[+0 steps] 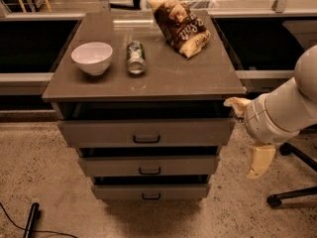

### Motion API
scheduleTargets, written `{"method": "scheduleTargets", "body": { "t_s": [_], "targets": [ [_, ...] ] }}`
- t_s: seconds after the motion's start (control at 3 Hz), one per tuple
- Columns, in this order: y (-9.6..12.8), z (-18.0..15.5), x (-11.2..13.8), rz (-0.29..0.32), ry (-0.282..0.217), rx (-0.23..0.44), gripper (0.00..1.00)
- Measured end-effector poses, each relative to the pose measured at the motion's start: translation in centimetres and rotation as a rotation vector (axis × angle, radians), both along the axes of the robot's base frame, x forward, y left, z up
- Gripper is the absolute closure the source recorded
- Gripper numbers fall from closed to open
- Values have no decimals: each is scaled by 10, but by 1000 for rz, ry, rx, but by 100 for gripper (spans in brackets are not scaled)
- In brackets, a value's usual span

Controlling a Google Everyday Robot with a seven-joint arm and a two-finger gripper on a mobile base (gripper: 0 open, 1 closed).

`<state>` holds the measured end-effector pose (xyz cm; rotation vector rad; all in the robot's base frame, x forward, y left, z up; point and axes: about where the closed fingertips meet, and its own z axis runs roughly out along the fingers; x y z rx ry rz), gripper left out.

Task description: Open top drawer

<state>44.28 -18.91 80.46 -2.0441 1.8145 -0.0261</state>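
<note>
Seemingly ajar beneath the tabletop point(168, 78), the top drawer point(99, 132) sits mid-frame; the gripper point(249, 133) hangs right of it, fingers point(261, 160) apart, well off the handle point(146, 139).

The cream gripper point(247, 138), just right of the grey-brown top drawer point(146, 132), is partly hidden by its white wrist point(270, 120); the arm point(308, 78) is cut off at the right edge.
</note>
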Motion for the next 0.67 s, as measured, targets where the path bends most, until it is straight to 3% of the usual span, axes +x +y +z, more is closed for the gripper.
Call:
{"method": "scheduleTargets", "body": {
  "t_s": [0.33,0.67],
  "targets": [
    [11,-12,2,41,31,19,0],
    [22,-50,8,57,31,73,0]
  ]
}}
